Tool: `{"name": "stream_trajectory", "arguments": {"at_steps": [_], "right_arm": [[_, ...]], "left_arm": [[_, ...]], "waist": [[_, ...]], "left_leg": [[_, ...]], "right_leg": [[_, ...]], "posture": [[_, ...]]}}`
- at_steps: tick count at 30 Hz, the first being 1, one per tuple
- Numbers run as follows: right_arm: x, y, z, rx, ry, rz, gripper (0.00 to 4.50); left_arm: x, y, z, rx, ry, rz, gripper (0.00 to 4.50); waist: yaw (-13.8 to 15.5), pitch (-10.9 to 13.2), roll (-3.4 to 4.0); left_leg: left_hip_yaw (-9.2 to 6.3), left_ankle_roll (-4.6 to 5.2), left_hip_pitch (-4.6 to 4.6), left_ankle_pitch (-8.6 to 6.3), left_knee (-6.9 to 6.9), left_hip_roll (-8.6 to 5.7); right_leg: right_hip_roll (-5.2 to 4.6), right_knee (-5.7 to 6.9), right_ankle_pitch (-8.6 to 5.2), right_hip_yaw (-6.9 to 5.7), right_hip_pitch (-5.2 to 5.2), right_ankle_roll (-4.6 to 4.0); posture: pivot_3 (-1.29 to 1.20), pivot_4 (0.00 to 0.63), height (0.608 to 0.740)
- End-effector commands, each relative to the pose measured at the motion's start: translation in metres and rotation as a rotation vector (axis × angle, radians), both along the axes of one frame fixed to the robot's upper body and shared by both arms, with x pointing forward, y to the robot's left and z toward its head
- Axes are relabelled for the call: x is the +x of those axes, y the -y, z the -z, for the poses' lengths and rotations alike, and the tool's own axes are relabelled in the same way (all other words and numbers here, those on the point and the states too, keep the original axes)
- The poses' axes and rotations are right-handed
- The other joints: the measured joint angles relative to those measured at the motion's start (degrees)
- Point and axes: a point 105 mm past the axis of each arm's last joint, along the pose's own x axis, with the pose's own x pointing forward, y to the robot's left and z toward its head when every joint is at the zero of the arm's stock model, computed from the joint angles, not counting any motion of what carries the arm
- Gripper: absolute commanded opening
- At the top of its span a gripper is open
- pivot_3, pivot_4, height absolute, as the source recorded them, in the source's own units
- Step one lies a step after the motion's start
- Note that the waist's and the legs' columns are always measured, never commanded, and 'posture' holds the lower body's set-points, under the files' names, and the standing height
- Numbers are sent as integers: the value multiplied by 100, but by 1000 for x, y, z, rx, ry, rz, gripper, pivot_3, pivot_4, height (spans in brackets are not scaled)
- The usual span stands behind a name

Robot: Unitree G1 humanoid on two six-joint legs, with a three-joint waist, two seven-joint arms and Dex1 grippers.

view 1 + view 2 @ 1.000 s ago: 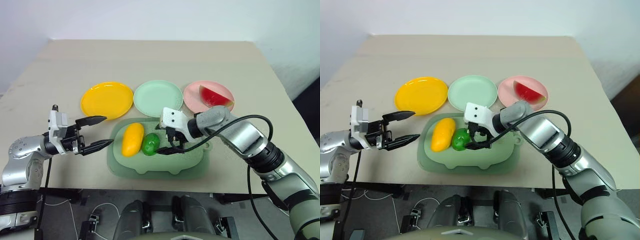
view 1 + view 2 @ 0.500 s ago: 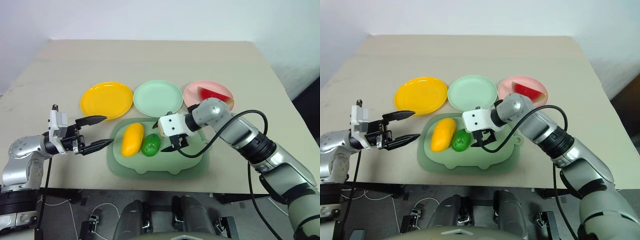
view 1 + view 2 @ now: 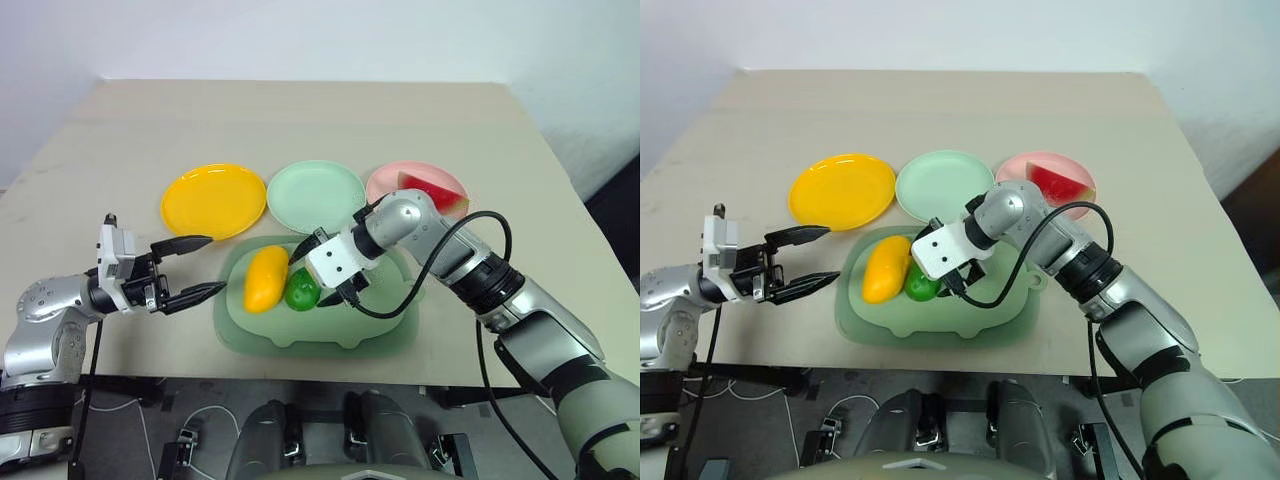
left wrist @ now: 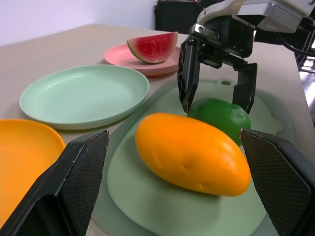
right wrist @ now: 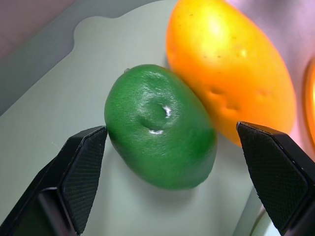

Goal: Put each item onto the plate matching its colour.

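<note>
My right gripper spread wide, poised over small glossy green oval toy fruit, lower centre of head view, on pale green rounded tray, seemingly touching oval yellow-orange toy mango. Fruit looks light, hard, slick plastic; will roll. Plan: pinch across short axis at widest girth. Left gripper spread, empty.
</note>
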Motion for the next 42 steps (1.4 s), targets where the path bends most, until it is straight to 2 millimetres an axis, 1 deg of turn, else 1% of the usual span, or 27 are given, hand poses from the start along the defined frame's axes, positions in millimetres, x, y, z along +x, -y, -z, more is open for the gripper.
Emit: {"name": "stream_trajectory", "arguments": {"at_steps": [1,8,9,10,12,15,16,18,24,29,32,33,35,36,37,38,39,40,42], "right_arm": [[0,-7,-10,8,49,-40,4485],[7,-6,-5,-21,64,-31,4485],[9,-5,-5,-23,68,-28,4100],[9,-5,-5,-24,67,-24,3892],[11,-4,-5,-26,65,-15,3268],[11,-2,-4,-37,55,-9,3268],[11,-1,-4,-38,53,-8,2944],[10,0,-5,-38,49,-8,2671],[4,7,-9,-28,10,-4,2663],[-3,12,-40,131,-104,60,2662],[-6,19,-70,279,-219,144,2662],[-6,20,-76,310,-238,167,2662],[8,22,-90,402,-291,295,2662],[14,23,-95,432,-309,344,2662],[25,24,-99,467,-322,420,2662],[32,24,-101,485,-329,468,2662],[44,23,-102,513,-346,547,2662],[55,22,-100,523,-364,619,2662],[69,18,-96,531,-376,707,2662]], "left_arm": [[-3,-1,-11,7,57,-5,4500],[-2,0,-11,4,56,-6,4500],[-3,0,-10,3,55,-6,4500],[-3,0,-10,4,54,-6,4500],[-3,0,-10,3,54,-6,4500],[-2,1,-10,2,56,-8,4500],[-2,1,-10,2,57,-8,4500],[-2,1,-10,1,57,-8,4500],[0,1,-9,-3,58,-9,4500],[1,1,-9,-8,61,-12,4500],[1,-2,-10,-8,64,-27,4500],[1,-3,-10,-8,64,-31,4500],[1,-8,-12,-8,58,-45,4500],[0,-9,-12,-7,55,-48,4500],[-1,-11,-12,-6,53,-53,4500],[-1,-12,-12,-5,53,-56,4500],[-2,-12,-12,-4,52,-58,4500],[-3,-12,-12,-4,50,-59,4500],[-4,-13,-12,-1,45,-61,4500]], "waist": [[-2,0,0],[-3,0,0],[-4,0,0],[-5,0,0],[-5,0,0],[-5,0,0],[-4,0,0],[-3,0,0],[-2,0,0],[-1,0,0],[9,0,0],[9,0,0],[4,0,0],[-6,0,0],[-17,0,0],[-22,0,0],[-27,0,0],[-34,0,0],[-22,0,0]], "left_leg": [[0,0,0,0,1,0],[0,0,0,0,4,0],[0,0,0,0,4,0],[0,0,0,0,4,0],[0,0,0,0,4,1],[0,-1,0,1,5,1],[0,-1,0,1,5,1],[0,-1,0,1,6,1],[-1,0,0,1,7,1],[-2,0,0,1,7,1],[-6,-1,0,0,8,2],[-7,-1,0,0,8,1],[-12,-3,0,-1,9,2],[-12,-11,0,-4,9,2],[-13,-17,0,-4,9,2],[-13,-20,0,-3,9,2],[-12,-24,0,-3,8,3],[-13,-27,0,-2,6,3],[-12,-31,-1,1,0,3]], "right_leg": [[0,1,0,0,0,0],[0,3,0,0,1,0],[0,3,0,0,1,0],[0,3,0,0,1,0],[0,4,0,0,0,0],[0,5,0,0,0,0],[0,5,0,0,0,0],[0,5,0,0,1,0],[0,5,0,0,1,-1],[0,6,1,0,1,-1],[-2,5,2,0,1,-4],[-2,4,3,0,1,-6],[-3,3,7,-1,1,-13],[-4,3,10,-3,1,-17],[-5,2,13,-3,-1,-23],[-5,3,14,-3,-3,-25],[-5,3,16,-4,-5,-28],[-5,4,16,-4,-7,-29],[-5,4,17,-6,-11,-32]], "posture": [[0,150,696],[0,150,696],[0,150,696],[0,150,696],[0,150,696],[0,150,696],[0,150,696],[0,150,696],[0,150,696],[0,150,696],[0,150,696],[0,150,696],[0,150,696],[0,150,696],[0,150,696],[0,150,696],[0,150,696],[0,150,696],[0,150,696]]}}
